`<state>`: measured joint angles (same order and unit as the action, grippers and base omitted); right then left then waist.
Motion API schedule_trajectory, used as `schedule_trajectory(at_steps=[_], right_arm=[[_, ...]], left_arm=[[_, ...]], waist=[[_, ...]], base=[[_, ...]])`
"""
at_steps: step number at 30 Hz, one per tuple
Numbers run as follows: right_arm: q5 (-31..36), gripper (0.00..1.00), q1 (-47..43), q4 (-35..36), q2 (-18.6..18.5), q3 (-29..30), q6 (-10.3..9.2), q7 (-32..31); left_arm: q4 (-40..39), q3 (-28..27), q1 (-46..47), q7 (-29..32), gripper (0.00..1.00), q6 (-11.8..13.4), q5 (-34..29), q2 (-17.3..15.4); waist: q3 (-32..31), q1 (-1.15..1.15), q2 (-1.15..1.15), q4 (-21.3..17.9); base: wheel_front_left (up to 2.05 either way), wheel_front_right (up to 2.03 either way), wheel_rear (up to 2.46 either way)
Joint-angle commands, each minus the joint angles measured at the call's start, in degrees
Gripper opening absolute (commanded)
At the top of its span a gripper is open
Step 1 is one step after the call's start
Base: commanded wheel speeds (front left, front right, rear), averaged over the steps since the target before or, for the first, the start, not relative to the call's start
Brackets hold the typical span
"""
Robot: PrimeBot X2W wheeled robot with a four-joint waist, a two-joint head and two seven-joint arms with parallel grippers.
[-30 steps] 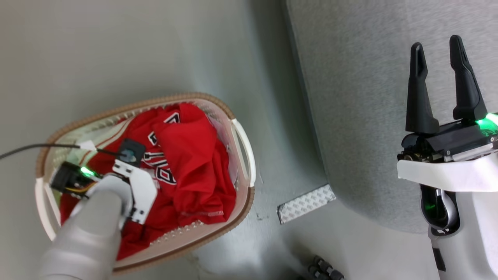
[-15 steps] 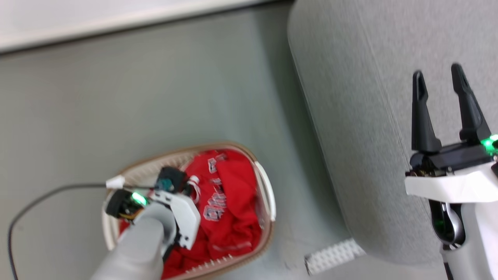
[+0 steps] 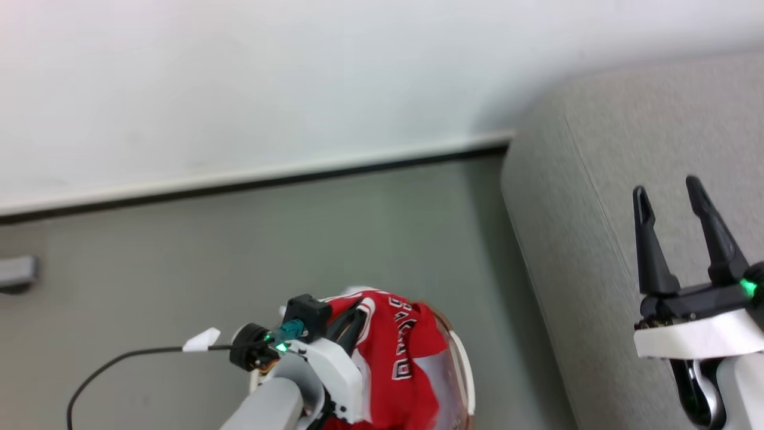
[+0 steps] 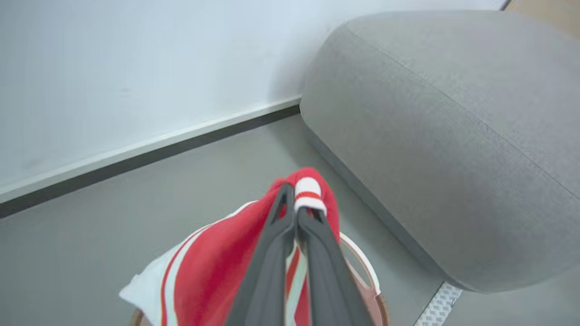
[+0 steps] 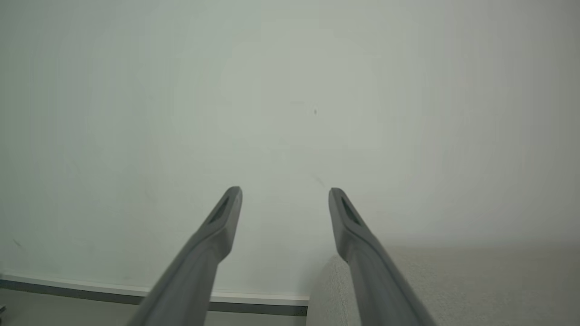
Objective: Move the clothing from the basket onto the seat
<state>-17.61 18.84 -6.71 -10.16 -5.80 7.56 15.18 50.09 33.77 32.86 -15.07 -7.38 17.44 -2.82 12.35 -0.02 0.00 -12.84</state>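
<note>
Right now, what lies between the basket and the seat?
Grey floor lies between the basket and the seat, bare except for a white patterned strip by the seat's foot; the left wrist view shows it.

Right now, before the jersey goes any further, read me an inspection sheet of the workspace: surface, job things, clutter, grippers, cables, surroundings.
Surface: smooth grey floor, with basket and seat standing on it.
Job's things: red sports jersey with white striped trim hangs above the cream plastic laundry basket with brown rim. The large grey fabric seat is beside it, nothing seen on its visible part.
Clutter: white patterned strip on the floor at the seat's base.
Grippers: left gripper fingers shut on the jersey; right gripper open, holding nothing.
Cables: thin black cable with a white tag runs to the left wrist.
Surroundings: white wall with skirting.
</note>
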Motion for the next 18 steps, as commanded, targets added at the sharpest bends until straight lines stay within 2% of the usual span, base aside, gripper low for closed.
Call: schedule_trajectory(at_steps=[1, 7, 12, 18], right_arm=[[-0.34, 1.00, -1.22, -0.46, -0.50, -0.16, -0.14, -0.05], [-1.21, 1.00, -3.95, -1.28, -0.91, -0.77, -0.14, -0.05], [-1.75, 1.00, -6.18, -1.41, -0.60, -1.50, -0.14, -0.05], [-2.35, 1.00, -8.43, -1.13, 0.12, -2.64, -0.14, -0.05]], left_arm=[[-1.03, 0.18, -1.29, -0.13, 0.00, -0.11, 1.16, -0.15], [-7.75, 0.84, -2.37, -0.14, 0.00, -0.12, 3.95, -0.29], [-14.34, 0.42, -1.05, -0.14, 0.00, 0.06, 3.50, -1.44], [-23.17, -1.17, 1.07, 3.26, 0.00, 0.70, 5.52, -2.54]], waist=[[-4.97, 0.02, 0.00, 3.80], [-10.18, 0.02, 0.00, 5.60], [-12.95, 0.02, 0.00, 6.57], [-14.48, 0.02, 0.00, 7.26]], base=[[0.00, 0.00, 0.00], [0.00, 0.00, 0.00], [0.00, 0.00, 0.00], [0.00, 0.00, 0.00]])
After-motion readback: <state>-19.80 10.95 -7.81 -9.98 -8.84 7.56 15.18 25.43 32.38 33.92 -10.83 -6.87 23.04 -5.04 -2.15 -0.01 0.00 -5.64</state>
